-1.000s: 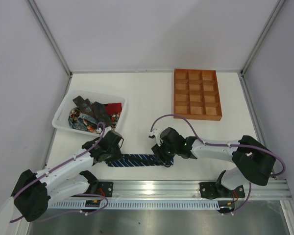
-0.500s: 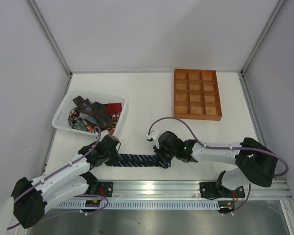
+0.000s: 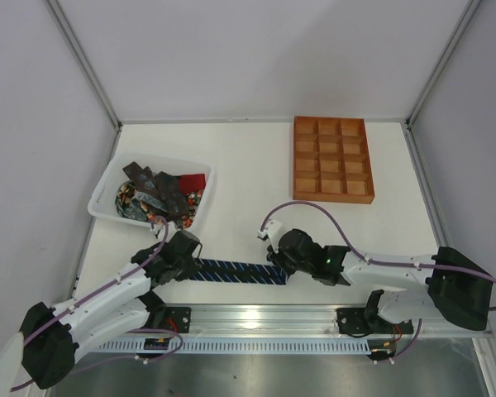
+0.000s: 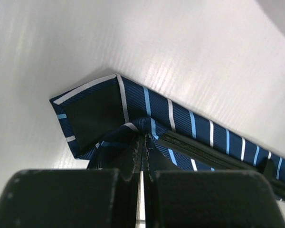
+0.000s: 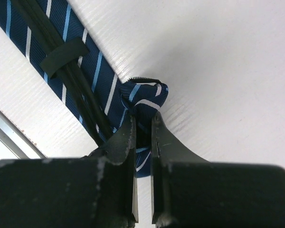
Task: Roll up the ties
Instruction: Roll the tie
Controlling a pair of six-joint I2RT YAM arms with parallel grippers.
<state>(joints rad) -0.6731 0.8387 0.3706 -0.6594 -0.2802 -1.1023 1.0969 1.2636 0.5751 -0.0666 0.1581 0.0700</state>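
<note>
A navy tie with light-blue stripes (image 3: 236, 271) lies stretched flat along the table's near edge. My left gripper (image 3: 187, 263) is shut on its wide pointed end; in the left wrist view the fabric (image 4: 104, 111) bunches up into the closed tips of the left gripper (image 4: 142, 138). My right gripper (image 3: 279, 266) is shut on the other end, where the right wrist view shows a folded lump of tie (image 5: 145, 97) pinched in the right gripper (image 5: 142, 121). The tie's dark underside seam and keeper loop (image 5: 64, 51) face up.
A white basket (image 3: 103, 192) at the left holds several other ties (image 3: 159, 192), dark brown, red and patterned. An orange-brown compartment tray (image 3: 331, 199) stands at the back right. The aluminium rail (image 3: 264, 316) runs just in front of the navy tie.
My right gripper has shut on the tie's end and moved slightly right and up. The left gripper has drawn a little left, so the tie lies longer.
</note>
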